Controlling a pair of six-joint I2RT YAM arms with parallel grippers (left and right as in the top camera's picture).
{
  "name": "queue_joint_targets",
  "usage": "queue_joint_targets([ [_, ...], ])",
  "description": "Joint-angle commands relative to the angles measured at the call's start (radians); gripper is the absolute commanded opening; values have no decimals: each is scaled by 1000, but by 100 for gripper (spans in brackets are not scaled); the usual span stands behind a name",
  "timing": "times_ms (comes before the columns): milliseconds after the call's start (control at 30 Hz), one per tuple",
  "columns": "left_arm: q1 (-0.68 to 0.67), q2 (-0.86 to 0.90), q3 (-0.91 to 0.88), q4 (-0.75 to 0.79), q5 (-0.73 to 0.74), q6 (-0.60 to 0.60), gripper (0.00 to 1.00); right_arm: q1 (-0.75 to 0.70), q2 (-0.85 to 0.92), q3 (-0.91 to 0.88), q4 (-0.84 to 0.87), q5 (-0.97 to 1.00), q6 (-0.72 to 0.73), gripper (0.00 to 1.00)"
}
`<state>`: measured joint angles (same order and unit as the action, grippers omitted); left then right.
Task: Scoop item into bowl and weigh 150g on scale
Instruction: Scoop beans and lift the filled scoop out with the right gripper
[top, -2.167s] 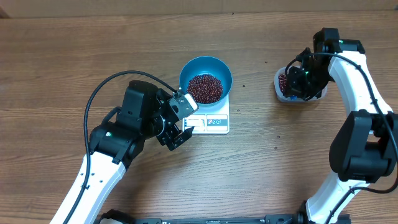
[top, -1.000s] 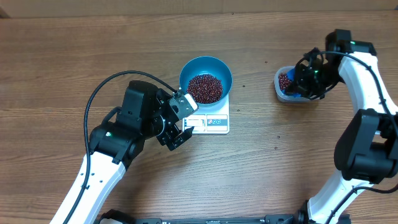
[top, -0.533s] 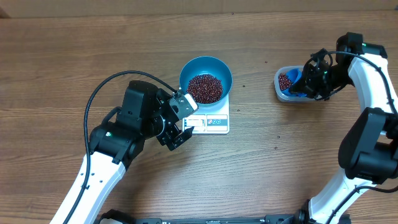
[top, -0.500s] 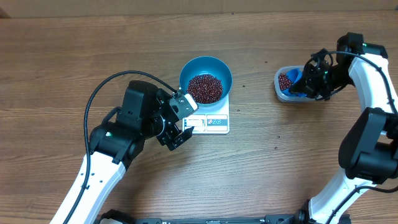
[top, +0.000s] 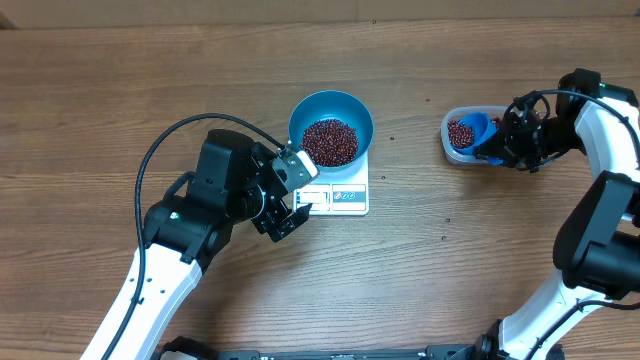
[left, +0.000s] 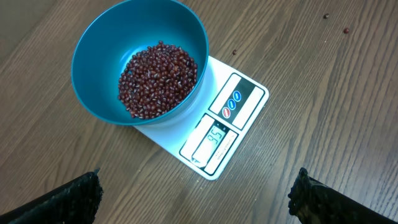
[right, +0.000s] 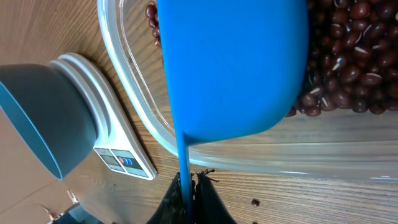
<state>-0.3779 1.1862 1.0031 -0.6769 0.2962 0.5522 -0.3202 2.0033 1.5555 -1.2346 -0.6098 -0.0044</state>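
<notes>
The blue bowl (top: 303, 108) stands on the white scale (top: 345, 198) and holds a heap of dark red beans (top: 329, 141). The left wrist view shows the same bowl (left: 93, 68), beans (left: 158, 78) and scale (left: 239, 102). My left gripper (top: 295, 190) hovers open just left of the scale's display, nothing between its fingers (left: 74, 196). My right gripper (top: 507, 147) is shut on the thin handle of a small blue scoop (top: 477, 130). The scoop (right: 233, 68) hangs over a clear tub (right: 134, 87) of beans (right: 348, 68), its underside towards the camera.
The clear tub (top: 455, 152) sits at the right of the wooden table, well apart from the scale. A few stray beans (top: 447, 222) lie scattered on the wood between them. A black cable (top: 160, 150) loops over my left arm.
My right arm has drawn back to the right, and the scoop still shows over the tub's middle. The left arm, bowl and scale have not moved.
</notes>
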Motion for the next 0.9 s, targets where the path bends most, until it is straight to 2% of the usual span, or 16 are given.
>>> queue_joint_targets([
  [0,5,3,27,0,8,-17,100,-8,8,-13,0,1,-5,4],
  [633,5,3,27,0,8,-17,99,-68,8,-11,29,-150,-6,4],
  [867,5,3,27,0,8,-17,100,-108,8,-11,-12,-209,-97,4],
])
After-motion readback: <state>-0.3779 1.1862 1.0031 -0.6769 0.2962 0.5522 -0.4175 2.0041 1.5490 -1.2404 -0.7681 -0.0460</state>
